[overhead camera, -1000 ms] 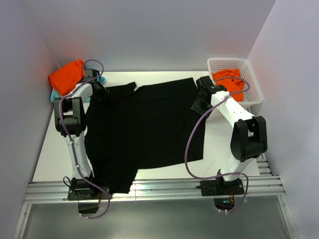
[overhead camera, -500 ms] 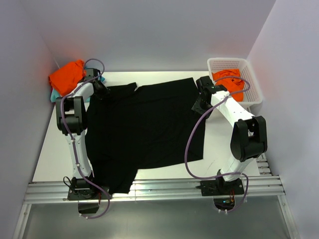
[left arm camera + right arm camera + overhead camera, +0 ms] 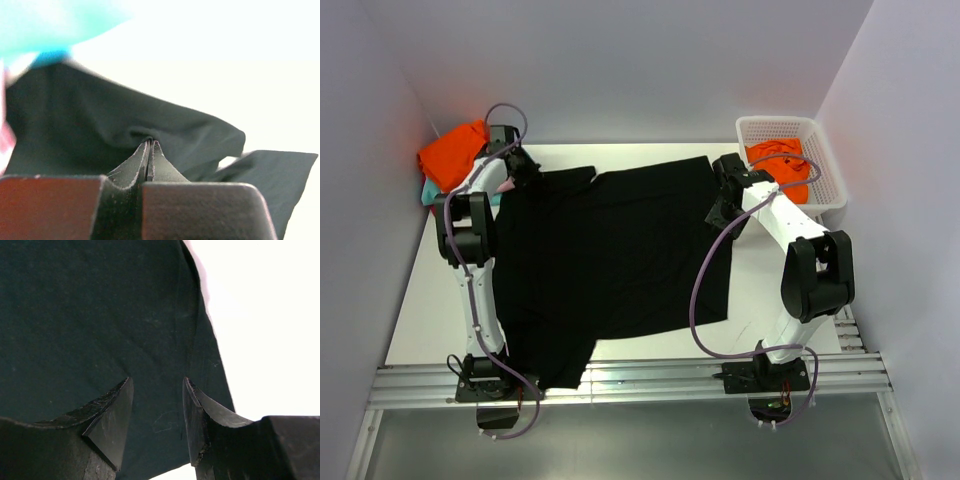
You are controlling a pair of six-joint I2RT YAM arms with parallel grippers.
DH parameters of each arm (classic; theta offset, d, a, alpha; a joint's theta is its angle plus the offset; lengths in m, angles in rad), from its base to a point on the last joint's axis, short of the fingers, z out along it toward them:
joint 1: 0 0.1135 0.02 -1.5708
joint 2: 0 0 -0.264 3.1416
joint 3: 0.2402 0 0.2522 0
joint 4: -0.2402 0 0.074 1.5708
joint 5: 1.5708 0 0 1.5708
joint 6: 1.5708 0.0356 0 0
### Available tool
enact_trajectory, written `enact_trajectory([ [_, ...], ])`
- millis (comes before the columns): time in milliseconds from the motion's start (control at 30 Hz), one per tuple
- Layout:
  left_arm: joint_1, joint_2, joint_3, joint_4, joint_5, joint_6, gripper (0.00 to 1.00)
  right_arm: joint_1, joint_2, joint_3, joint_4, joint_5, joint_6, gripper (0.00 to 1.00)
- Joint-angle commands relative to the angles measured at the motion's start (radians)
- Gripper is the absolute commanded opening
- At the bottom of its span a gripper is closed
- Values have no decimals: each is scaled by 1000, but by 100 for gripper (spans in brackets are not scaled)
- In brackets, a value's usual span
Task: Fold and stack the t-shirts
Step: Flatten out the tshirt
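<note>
At ten o'clock, the left gripper [image 3: 151,144] has just been clamped on a sleeve fold of the black t-shirt [image 3: 610,250] spread across centre, the right gripper [image 3: 157,390] being held parted over its two o'clock edge; a fold is judged imminent

Black t-shirt [image 3: 610,250]: large, spread flat, just left of the white basket [image 3: 775,122].
Orange t-shirt [image 3: 778,160]: crumpled inside the basket.
Second orange t-shirt [image 3: 450,150]: bunched beside teal t-shirt [image 3: 45,20], well left of the basket.

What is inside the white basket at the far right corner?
An orange t-shirt lies crumpled inside the basket. Anything below it is covered.
</note>
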Motion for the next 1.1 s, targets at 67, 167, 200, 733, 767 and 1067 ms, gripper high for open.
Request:
enact_trajectory([
  [67, 38, 99, 205, 145, 65, -107, 6, -1, 7, 41, -57, 50, -11, 52],
  [167, 64, 155, 216, 315, 106, -239, 36, 11, 14, 54, -85, 65, -21, 51],
  [200, 75, 166, 210, 363, 115, -317, 49, 22, 19, 57, -92, 69, -21, 51],
  [733, 0, -82, 121, 427, 13, -160, 99, 92, -54, -100, -29, 62, 24, 51],
  [767, -5, -108, 84, 414, -42, -128, 98, 94, -58, -115, -22, 59, 25, 51],
  [1067, -12, -276, -109, 203, -144, 27, 72, 103, -59, -164, 49, 23, 48, 50],
])
